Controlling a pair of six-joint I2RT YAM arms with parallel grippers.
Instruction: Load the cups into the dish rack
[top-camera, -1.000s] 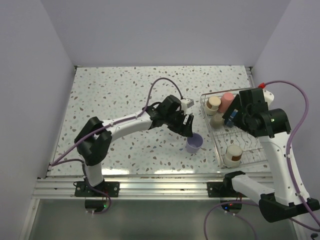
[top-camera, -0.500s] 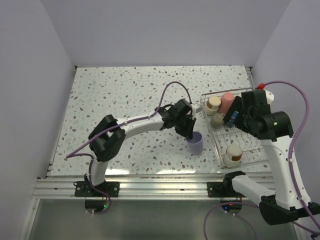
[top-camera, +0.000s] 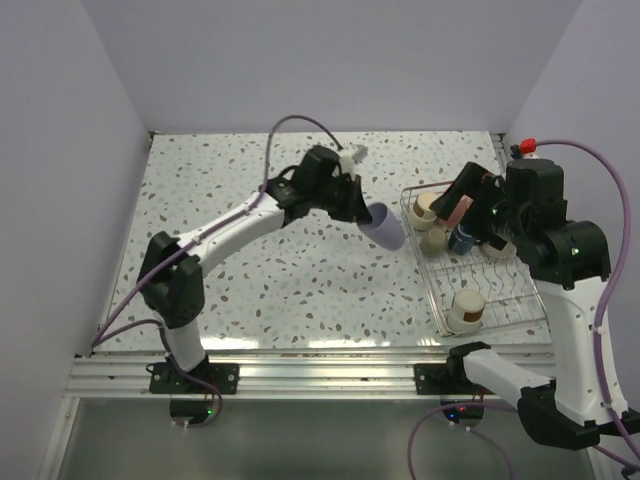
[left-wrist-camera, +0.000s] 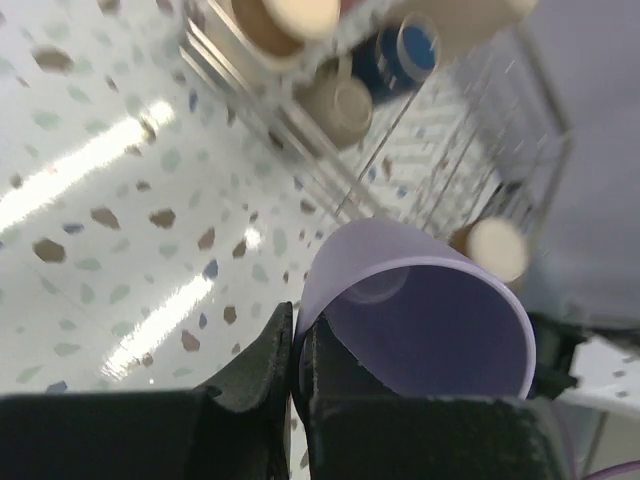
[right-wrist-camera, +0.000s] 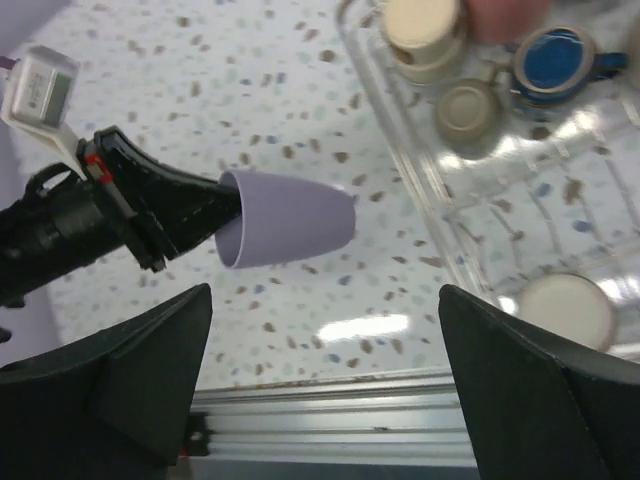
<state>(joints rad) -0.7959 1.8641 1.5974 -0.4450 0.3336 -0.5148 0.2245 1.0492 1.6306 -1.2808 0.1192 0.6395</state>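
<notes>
Left fingers (left-wrist-camera: 255, 370) are clamping the lavender tapered cup (top-camera: 384, 226) by its rim, tilted, prob. for the silvery wire dish rack (top-camera: 425, 275) at 3 o'clock; right fingers (right-wrist-camera: 130, 380) are gaping, empty.

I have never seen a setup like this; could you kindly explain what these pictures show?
Two robot arms are bolted at the near edge of a speckled table. The wide picture looks down from above and behind them; the other two come from cameras on each wrist. The left gripper is shut on the rim of a lavender cup, held tilted above the table. The right gripper hangs open over the dish rack, which holds tan cups, a pink cup and a dark blue cup.
</notes>
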